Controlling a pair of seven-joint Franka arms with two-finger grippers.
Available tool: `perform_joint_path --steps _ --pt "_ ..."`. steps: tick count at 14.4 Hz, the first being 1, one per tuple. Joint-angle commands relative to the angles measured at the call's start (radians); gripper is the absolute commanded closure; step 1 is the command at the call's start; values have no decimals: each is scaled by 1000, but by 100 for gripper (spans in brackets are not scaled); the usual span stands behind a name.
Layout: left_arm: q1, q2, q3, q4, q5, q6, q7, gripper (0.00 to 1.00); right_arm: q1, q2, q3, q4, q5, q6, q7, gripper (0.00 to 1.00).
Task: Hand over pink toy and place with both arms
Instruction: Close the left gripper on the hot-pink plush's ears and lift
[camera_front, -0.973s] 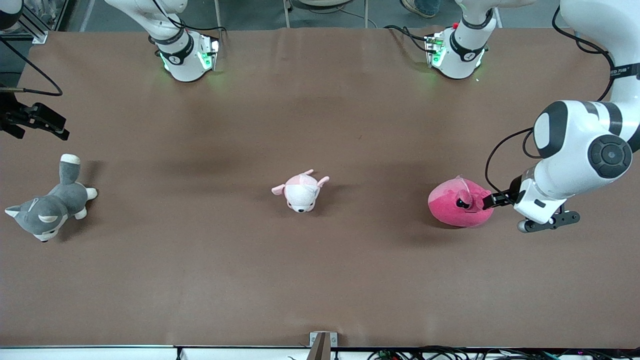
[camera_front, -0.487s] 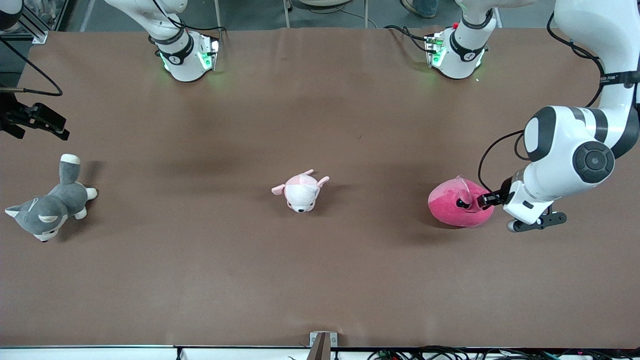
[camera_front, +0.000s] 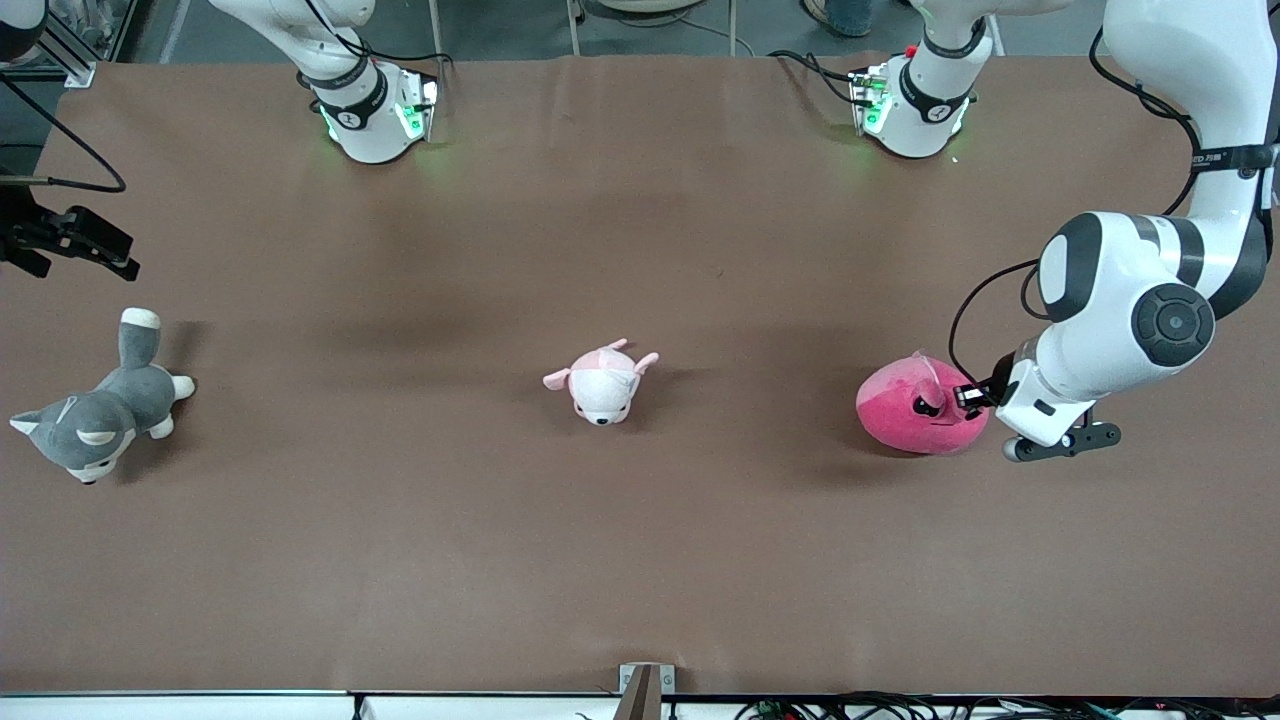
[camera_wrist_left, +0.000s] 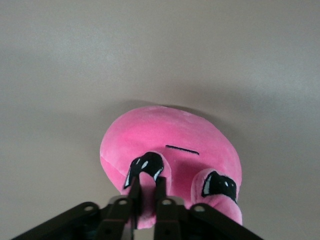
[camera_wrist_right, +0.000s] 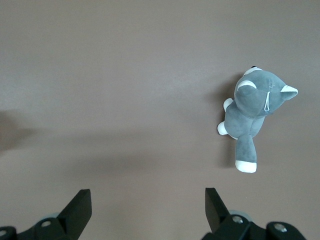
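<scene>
Two hands concern you here; the left hand (camera_front: 968, 396) is clenched on the pink toy (camera_front: 915, 410) at center right of the front view, pinching plush beside one eye, likely a first grip for the handover; the toy sits on the desk (camera_front: 640, 560); the right hand (camera_front: 95, 250) waits released at upper left, over bare desk above the grey husky (camera_front: 95, 415).

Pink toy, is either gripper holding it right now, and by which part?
The left gripper is shut on the pink toy, pinching plush at its face, just beside one black eye. The right gripper is open, holding nothing.
</scene>
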Motion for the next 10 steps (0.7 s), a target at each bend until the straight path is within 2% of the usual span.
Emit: perform_joint_path --steps 1,5,7,10 --pt "-3 -24 -1 -13 -12 14 -10 99 -28 -20 16 -27 12 13 -6 0" --pt "-2 -76 -34 15 -14 -19 -2 100 -28 -20 16 -27 12 13 -6 0" --pt "1 -87 -73 59 -21 -79 -2 100 -28 -20 16 -27 13 13 -6 0" --pt "-3 -117 -115 157 -124 -203 -30 100 -28 -20 16 -27 13 3 -4 0"
